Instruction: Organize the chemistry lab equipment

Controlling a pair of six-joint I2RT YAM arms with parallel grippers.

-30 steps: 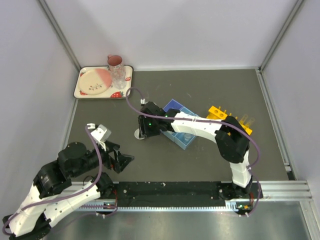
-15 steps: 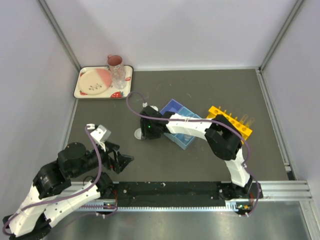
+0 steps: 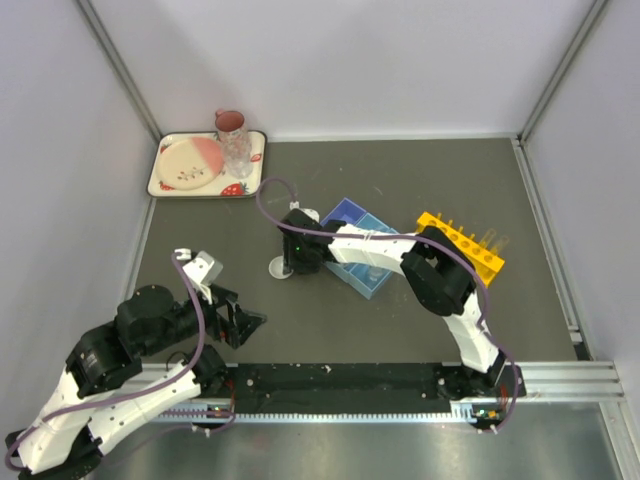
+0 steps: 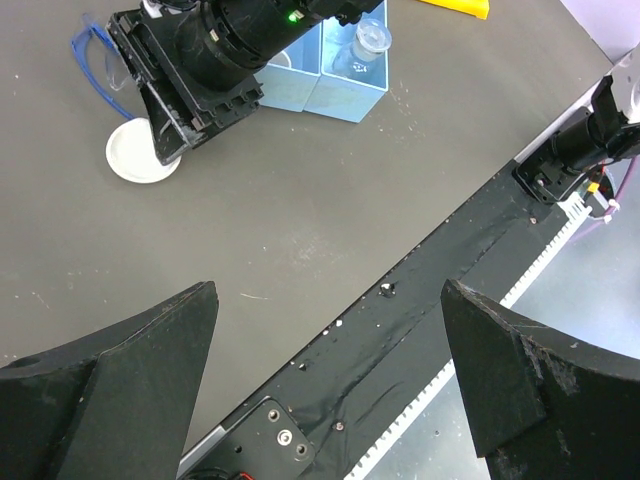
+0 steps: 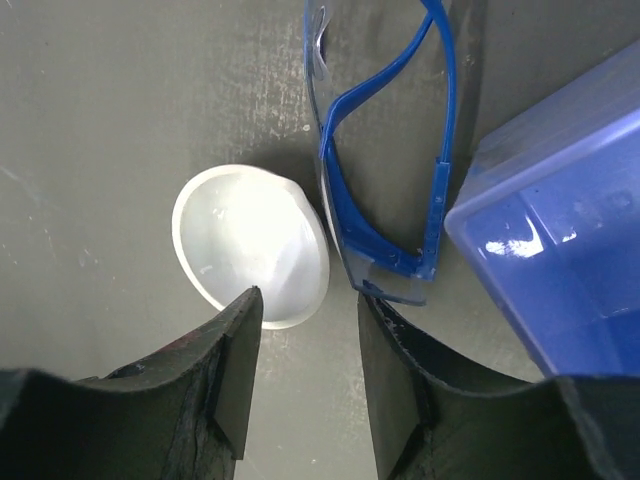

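Right claw (image 5: 305, 310) is down over the counter (image 3: 330, 330), left of the blue divided tray (image 5: 560, 250). Its jaws are part open and clamp nothing. The near edge of the small white round dish (image 5: 250, 240) sits in the gap between the fingertips; I can't tell if either pad touches it. The dish is flat on the counter, left of the tray and clear of it.

The blue-rimmed goggles (image 5: 345, 225) lie between dish and tray. Their frame is just beside the dish rim and one temple tip is right up against the tray's left corner.

The small clear beaker (image 4: 365, 45) stands upright in one tray compartment. The other compartments are mostly hidden by the right arm.

The yellow holed tube rack (image 3: 462, 247) is on the tray's right side, close by. The arm covers the gap, so contact is unclear.

Left claw (image 4: 325, 340) is well away from the tray, toward the near-left of the counter. It is spread fully wide with nothing between the fingers.

Far-left of the tray, in the corner, is the strawberry-patterned tray (image 3: 258, 140) with a plate (image 3: 190, 162), a pink mug (image 3: 231, 122) and a clear tumbler (image 3: 238, 155).
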